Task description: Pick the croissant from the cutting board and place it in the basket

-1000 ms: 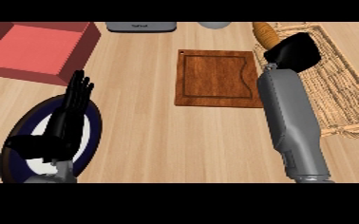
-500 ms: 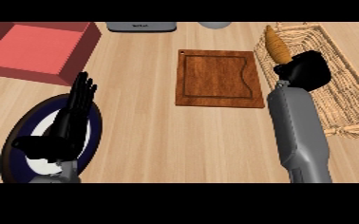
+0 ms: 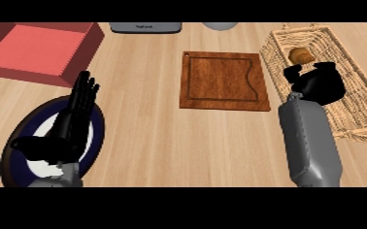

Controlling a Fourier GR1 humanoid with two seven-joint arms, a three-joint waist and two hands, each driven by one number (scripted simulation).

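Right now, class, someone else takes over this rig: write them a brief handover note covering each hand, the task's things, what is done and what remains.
Left hand: open, fingers straight, resting over the dark plate at lower left.
Right hand: over the basket, fingers curled; whether it touches the croissant cannot be told.
Cutting board: nothing lies on it.
Done: croissant lifted off the board and brought inside the basket.
Left: confirm release, draw the right hand clear.

right hand point(image 3: 319, 83) drawn back, croissant point(image 3: 300, 55) uncovered
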